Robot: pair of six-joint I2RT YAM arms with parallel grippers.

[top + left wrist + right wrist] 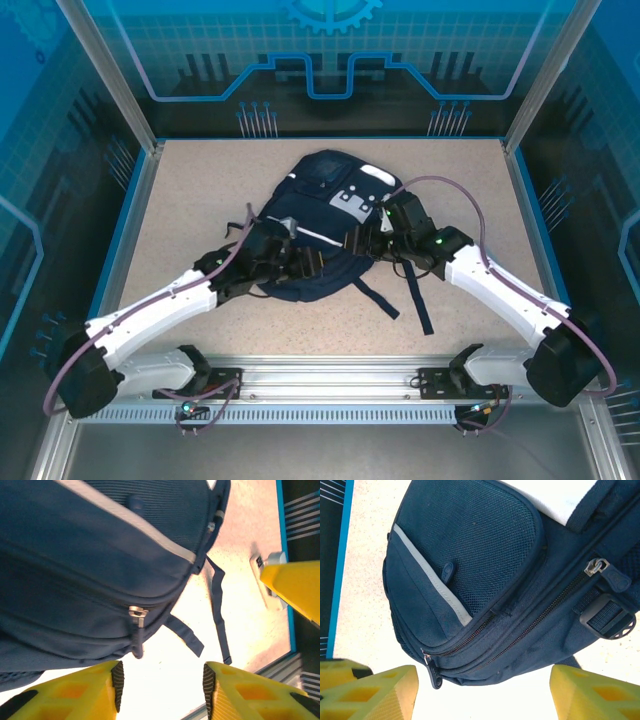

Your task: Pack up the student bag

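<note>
Near edge: both arms come off the rail (pixel 320 385) and angle inward, meeting over the middle of the surface (pixel 200 190).

Left end effector (pixel 290 262) sits at the near-left flank of the student bag (pixel 320 215). From its wrist, the yellow fingers (pixel 100 690) stand apart with nothing between them, bare surface showing through the gap. A metal zip pull (pixel 136 614) hangs just beyond the fingertips, and the zip along that seam looks closed.

Right end effector (pixel 365 240) sits at the bag's right side, jaws spread wide and empty. A mesh-fronted pocket (pixel 470 545) lies just ahead of it. Two zip lines cross below the pocket, both apparently shut. An upper pull (pixel 595 567) sits near a black buckle (pixel 607 620), and a corner pull (pixel 431 667) hangs low, near the left-hand finger.

The bag lies flat mid-surface between the two end effectors. A black strap (pixel 420 300) trails toward the near right, and a white patch (pixel 375 178) marks the far end.

Reading: the step in hand looks like getting the bag open, since every zip in sight is shut and neither end effector grips anything. The next move calls for one side to close squarely on a small, floppy pull tab. The other should pin the soft fabric so the whole bag does not slide along with the zip
</note>
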